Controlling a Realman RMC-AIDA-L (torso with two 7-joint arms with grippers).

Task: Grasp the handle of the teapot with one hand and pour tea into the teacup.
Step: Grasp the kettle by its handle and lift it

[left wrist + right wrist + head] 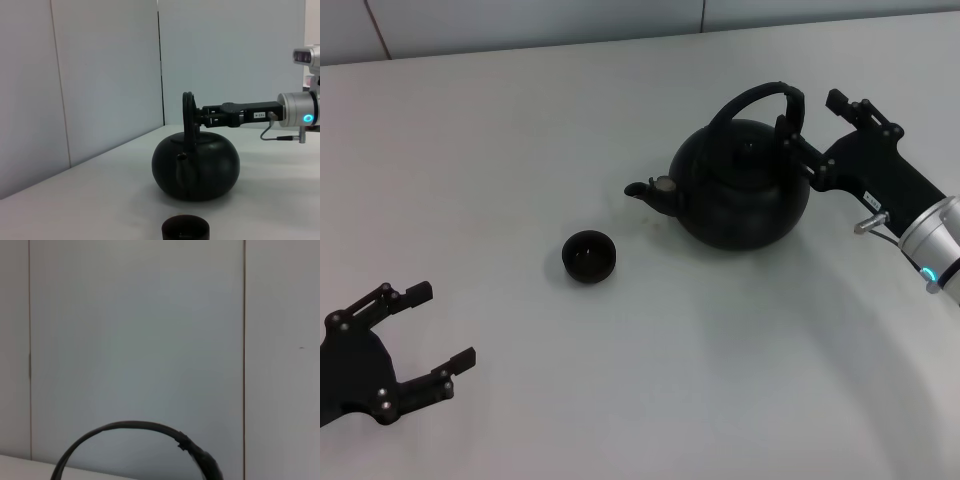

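Note:
The matte-black teapot (740, 190) stands on the white table, right of centre, its spout (655, 190) pointing toward the robot's left. Its arched handle (760, 95) stands upright. My right gripper (810, 112) is open, its fingers on either side of the handle's thick ribbed side. The left wrist view shows the teapot (196, 167), the handle (188, 112) edge-on and the right gripper (200, 116) reaching it. The right wrist view shows only the handle's arc (135, 427). The small dark teacup (589, 256) sits left of the spout, also low in the left wrist view (185, 231). My left gripper (442, 325) is open and empty at the near left.
The white table (620, 400) runs back to a pale panelled wall (520, 25). Nothing else lies on it.

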